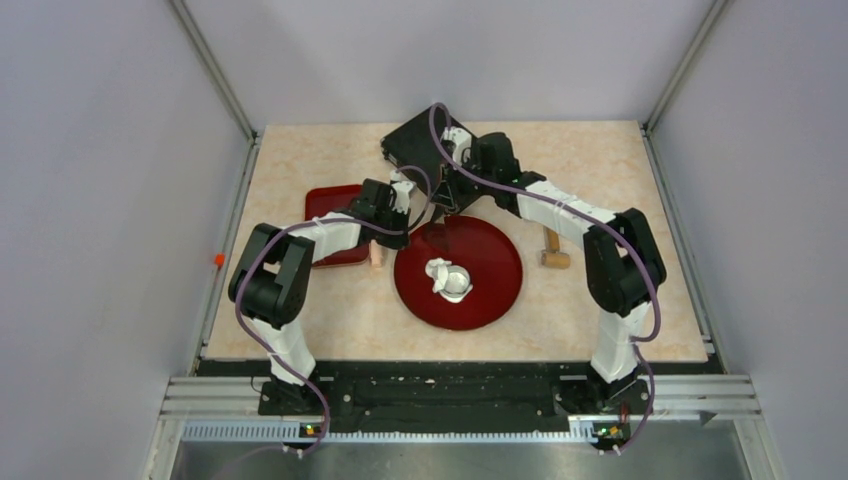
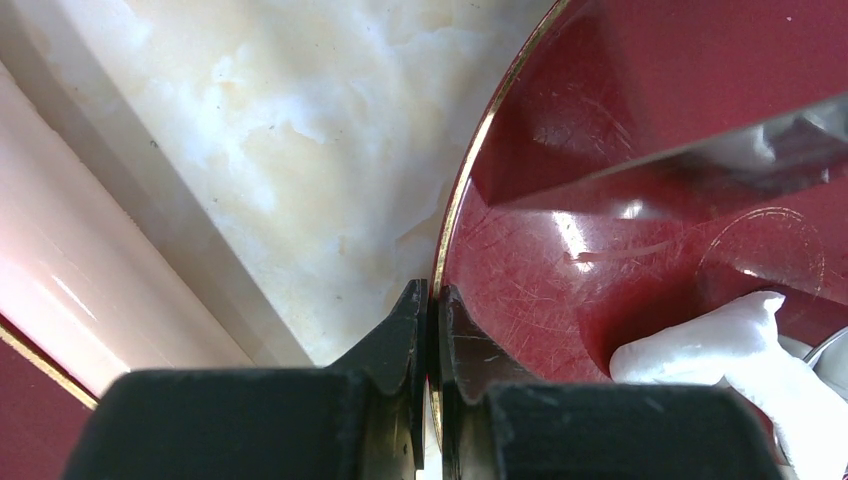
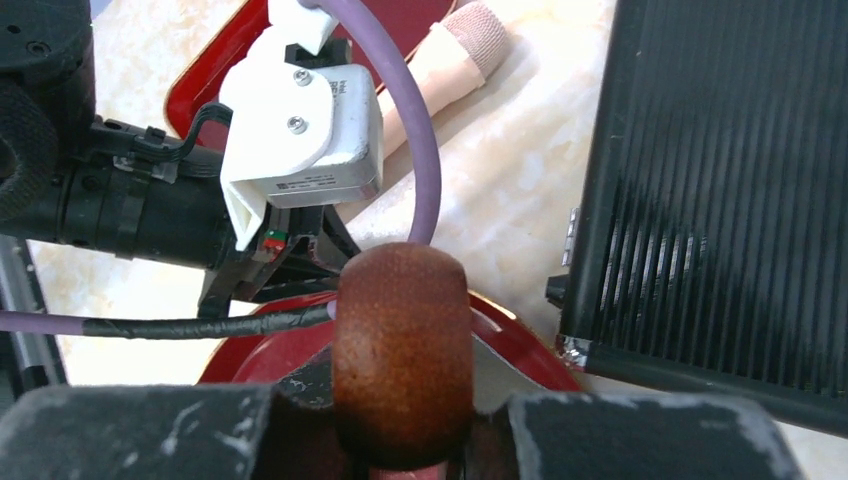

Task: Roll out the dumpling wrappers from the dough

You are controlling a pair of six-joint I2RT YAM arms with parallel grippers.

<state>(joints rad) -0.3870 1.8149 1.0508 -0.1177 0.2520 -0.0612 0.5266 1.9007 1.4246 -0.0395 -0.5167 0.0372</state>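
The dough point(image 1: 448, 278) is a ragged white lump in the middle of the round red plate point(image 1: 500, 270). It also shows in the left wrist view point(image 2: 720, 345). No neat round wrappers show in any view. My left gripper point(image 1: 405, 232) is shut on the plate's gold-edged far-left rim point(image 2: 455, 215), one finger on each side point(image 2: 428, 300). My right gripper point(image 1: 447, 200) is over the plate's far edge, shut on a brown wooden handle point(image 3: 400, 340). A grey metal blade point(image 2: 760, 150) reaches from it down over the plate, apart from the dough.
A pale pink microphone lies left of the plate, beside a red rectangular tray point(image 1: 330, 210). A black ribbed box point(image 1: 420, 140) stands at the back, close to my right gripper point(image 3: 720, 180). A small wooden tool point(image 1: 552, 250) lies right of the plate.
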